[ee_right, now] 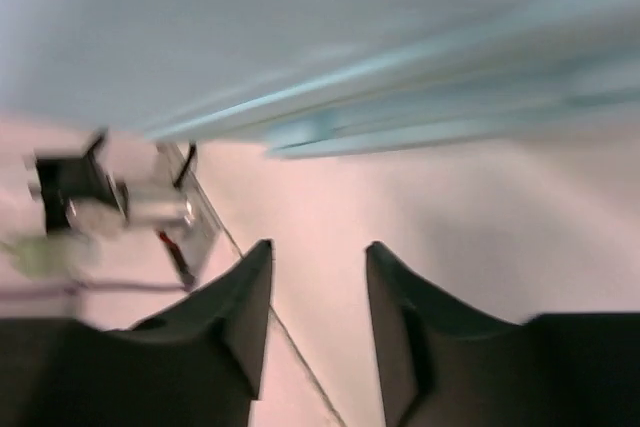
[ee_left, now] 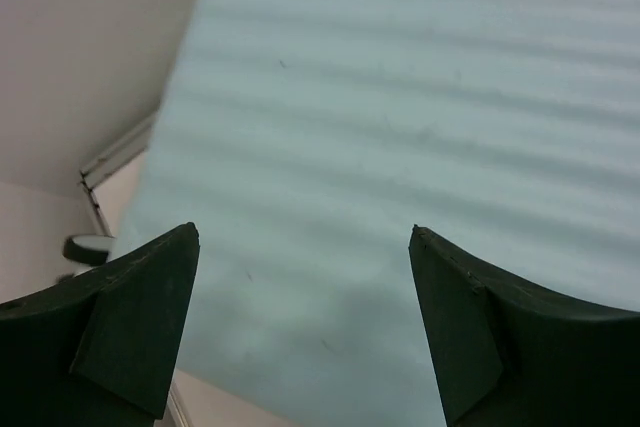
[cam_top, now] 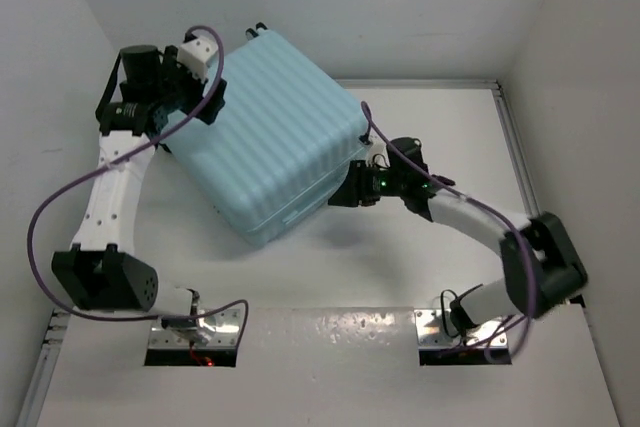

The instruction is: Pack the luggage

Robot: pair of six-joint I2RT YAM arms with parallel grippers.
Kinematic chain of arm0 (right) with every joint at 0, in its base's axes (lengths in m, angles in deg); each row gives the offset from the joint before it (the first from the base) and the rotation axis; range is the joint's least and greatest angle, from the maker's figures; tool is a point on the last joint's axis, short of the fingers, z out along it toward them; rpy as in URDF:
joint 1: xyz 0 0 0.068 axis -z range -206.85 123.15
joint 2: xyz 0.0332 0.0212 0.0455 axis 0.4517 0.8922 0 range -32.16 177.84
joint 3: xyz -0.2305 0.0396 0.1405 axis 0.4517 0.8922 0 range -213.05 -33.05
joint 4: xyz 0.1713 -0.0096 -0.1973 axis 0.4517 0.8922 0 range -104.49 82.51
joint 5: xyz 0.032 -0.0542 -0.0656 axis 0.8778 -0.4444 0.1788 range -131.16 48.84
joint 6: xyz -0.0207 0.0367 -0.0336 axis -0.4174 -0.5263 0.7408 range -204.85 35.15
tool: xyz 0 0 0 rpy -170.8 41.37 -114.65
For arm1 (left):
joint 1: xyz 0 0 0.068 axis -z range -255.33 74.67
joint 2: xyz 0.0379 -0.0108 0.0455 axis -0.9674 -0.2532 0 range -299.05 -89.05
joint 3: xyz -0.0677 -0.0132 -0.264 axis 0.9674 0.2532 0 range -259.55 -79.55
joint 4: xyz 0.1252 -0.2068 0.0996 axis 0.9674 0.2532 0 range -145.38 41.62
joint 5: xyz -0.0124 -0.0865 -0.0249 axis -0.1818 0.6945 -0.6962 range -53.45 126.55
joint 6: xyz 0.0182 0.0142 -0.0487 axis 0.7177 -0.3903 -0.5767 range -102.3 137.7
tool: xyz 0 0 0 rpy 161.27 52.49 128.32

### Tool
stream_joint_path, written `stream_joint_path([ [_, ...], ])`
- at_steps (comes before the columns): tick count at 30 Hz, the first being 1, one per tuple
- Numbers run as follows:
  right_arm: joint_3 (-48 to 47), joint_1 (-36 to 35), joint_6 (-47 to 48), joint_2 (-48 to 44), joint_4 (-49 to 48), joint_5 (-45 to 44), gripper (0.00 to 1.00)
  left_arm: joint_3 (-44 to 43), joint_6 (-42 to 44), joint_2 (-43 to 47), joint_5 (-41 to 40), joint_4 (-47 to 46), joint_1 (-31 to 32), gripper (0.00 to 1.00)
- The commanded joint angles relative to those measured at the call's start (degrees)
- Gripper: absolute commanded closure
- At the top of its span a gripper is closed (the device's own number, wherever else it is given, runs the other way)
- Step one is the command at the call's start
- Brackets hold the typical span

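The luggage (cam_top: 265, 137) is a pale blue ribbed hard-shell suitcase. It lies shut and turned at an angle on the white table. My left gripper (cam_top: 205, 97) hovers at its far left corner, open wide over the ribbed shell (ee_left: 400, 97), and the left gripper (ee_left: 305, 232) has nothing between its fingers. My right gripper (cam_top: 350, 187) sits beside the case's right side, just off the seam edge (ee_right: 330, 127). The right gripper (ee_right: 318, 245) is open by a narrow gap with only bare table showing between the fingers. The right wrist view is blurred.
White walls close in the table on the left, back and right. A metal rail (cam_top: 515, 147) runs along the right edge. Purple cables (cam_top: 50, 207) loop off both arms. The arms' mounting plates (cam_top: 195, 332) sit at the near edge. A small wheel (cam_top: 258, 29) shows at the case's far corner.
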Motion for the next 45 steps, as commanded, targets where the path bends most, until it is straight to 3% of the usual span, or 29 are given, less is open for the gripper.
stream_joint_path([
  [1, -0.42, -3.38, 20.7, -11.53, 13.4, -8.9, 0.56, 8.29, 3.81, 8.16, 6.04, -0.5, 0.48, 0.12],
  [5, 7.28, 0.13, 24.04, -29.4, 16.22, -18.17, 0.53, 16.3, 10.38, 19.06, 10.35, 3.88, 3.9, 0.12],
  [8, 11.16, 2.07, 25.46, -36.94, 17.36, -23.46, 0.54, 18.85, 13.48, 24.35, 11.5, 9.86, 10.31, 0.15],
  [14, 13.73, 6.2, 22.03, -36.16, 15.61, -28.04, 0.58, 21.49, 4.71, 22.35, 3.44, 11.99, 29.11, 0.23],
  [18, 12.95, 9.71, 21.67, -32.39, 12.02, -25.94, 0.63, 23.24, -2.93, 17.51, -11.83, 9.0, 46.4, 0.26],
  [21, 12.07, 13.31, 19.93, -29.58, 9.03, -21.11, 0.69, 25.53, -7.5, 12.52, -18.36, 6.1, 53.81, 0.26],
  [27, 11.72, 15.43, 10.89, -22.2, -7.74, -11.35, 0.75, 30.89, -12.79, 5.04, -27.67, -5.75, 55.15, 0.27],
  [31, 8.03, 15.43, 8.94, -15.68, -9.17, -8.8, 0.76, 28.72, -13.32, -1.38, -35.05, -9.63, 55.15, 0.27],
  [40, 6.26, 17.53, 7.27, -10.59, -13.92, -6.24, 0.76, 26.42, -15.26, -15.27, -38.68, -12.27, 53.4, 0.28],
  [43, 6.88, 18.42, 5.6, -9.35, -19.7, -3.36, 0.76, 28.87, -15.78, -16.51, -37.55, -12.27, 52.17, 0.37],
  [45, 7.31, 18.59, 4.01, -7.07, -23.04, -1.33, 0.76, 32.03, -14.73, -15.73, -34.47, -12.97, 51.64, 0.5],
])
